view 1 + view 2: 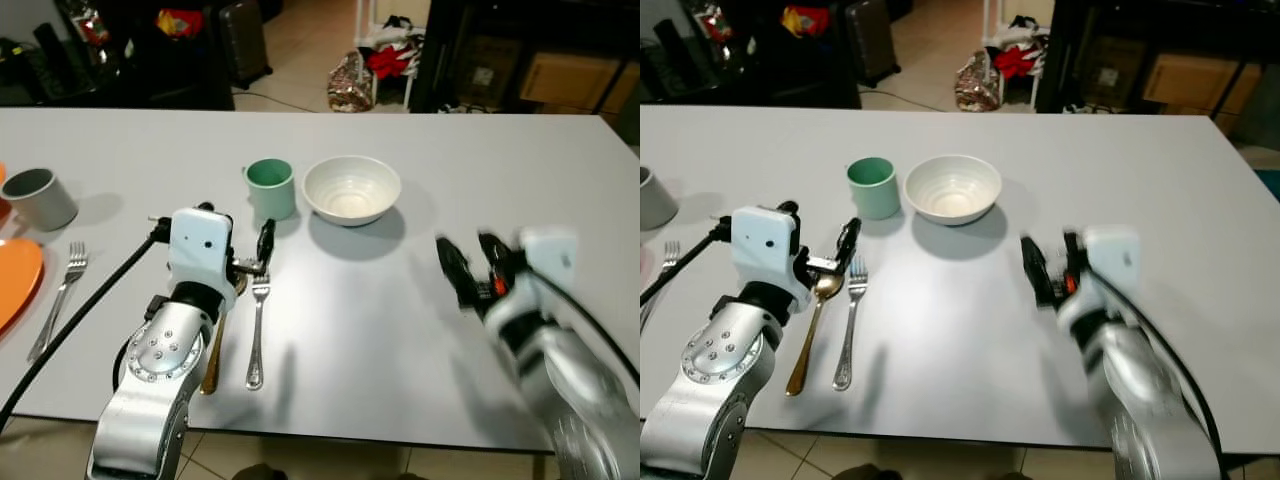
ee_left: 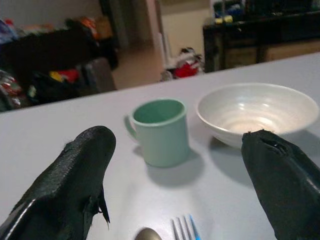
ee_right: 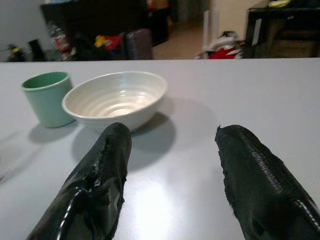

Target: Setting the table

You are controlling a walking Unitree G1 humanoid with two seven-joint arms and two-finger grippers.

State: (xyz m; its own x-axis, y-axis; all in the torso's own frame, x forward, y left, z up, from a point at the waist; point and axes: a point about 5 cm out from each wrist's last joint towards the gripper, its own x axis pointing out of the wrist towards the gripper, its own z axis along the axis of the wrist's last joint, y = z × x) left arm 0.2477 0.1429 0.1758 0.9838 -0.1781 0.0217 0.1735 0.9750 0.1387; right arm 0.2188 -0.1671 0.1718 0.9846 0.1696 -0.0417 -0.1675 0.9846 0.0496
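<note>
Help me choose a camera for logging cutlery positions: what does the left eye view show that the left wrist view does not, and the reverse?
Left eye view adds: the orange plate, grey cup and second fork at the robot's left, the right gripper open over the table, and the gold spoon handle. Left wrist view adds: the left gripper close up, fingers open. Shared: green mug, white bowl, fork.

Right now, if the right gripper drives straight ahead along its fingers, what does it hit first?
Probably the white bowl: the open right gripper points over bare table toward its near rim, slightly off-centre. Depth is unclear.
</note>
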